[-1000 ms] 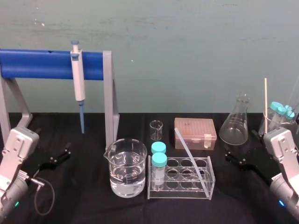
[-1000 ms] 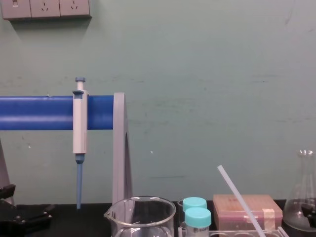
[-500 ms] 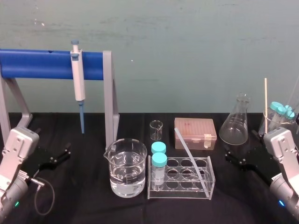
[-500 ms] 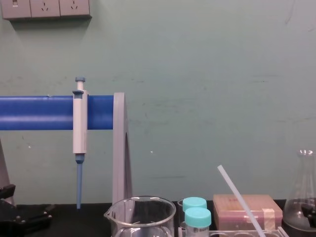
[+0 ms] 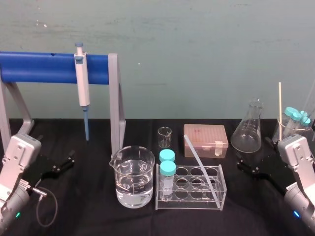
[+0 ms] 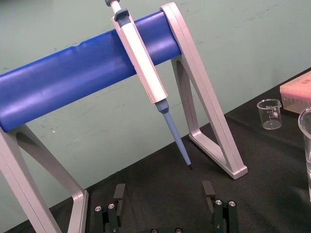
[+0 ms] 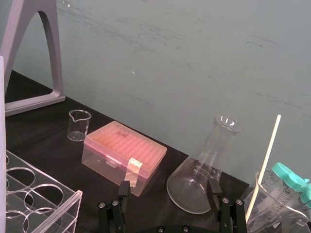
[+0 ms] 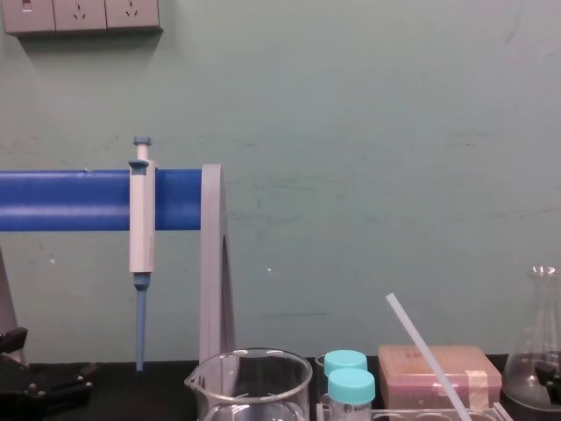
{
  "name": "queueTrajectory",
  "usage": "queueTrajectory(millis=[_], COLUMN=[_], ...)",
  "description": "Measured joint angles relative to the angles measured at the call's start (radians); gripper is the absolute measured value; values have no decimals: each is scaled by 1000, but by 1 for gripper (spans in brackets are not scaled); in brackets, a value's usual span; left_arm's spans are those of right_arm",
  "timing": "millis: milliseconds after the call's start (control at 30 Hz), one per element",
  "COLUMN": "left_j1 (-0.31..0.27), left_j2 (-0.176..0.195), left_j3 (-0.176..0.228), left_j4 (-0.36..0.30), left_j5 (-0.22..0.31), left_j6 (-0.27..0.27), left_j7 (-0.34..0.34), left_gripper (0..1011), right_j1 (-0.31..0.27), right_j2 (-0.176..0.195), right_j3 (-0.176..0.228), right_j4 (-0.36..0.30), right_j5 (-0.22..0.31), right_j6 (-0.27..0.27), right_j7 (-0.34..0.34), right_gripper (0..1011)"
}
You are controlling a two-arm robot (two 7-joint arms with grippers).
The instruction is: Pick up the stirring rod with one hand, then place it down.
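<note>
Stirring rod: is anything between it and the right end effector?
Nothing visible. The stirring rod leans in the clear rack, its upper part free; the right end effector sits open right of the rack, the flask behind it.

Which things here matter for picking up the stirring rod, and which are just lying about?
For the job: translucent whitish stirring rod, leaning in the clear plastic rack; left gripper and right gripper, open, at the sides.
Lying about: white-and-blue pipette, glass beaker of water, pink box, clear conical flask.
</note>
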Motion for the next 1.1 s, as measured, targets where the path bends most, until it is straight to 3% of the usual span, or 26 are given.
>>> queueTrajectory(millis=[867, 1100], left_j1=[0, 0], left_j2=[0, 0], left_j3=[0, 0], left_j4=[0, 0], left_j5=[0, 0], left_j6=[0, 0], left_j7=[0, 0], left_gripper=[1000, 1000], right_j1=[-2, -26], right_j2=[-1, -1], right_j3=[4, 24], right_j4=[-1, -23], right_j5=[-3, -67], right_j6=[-2, -99], right_j7=[0, -26], right_gripper=[1003, 1003])
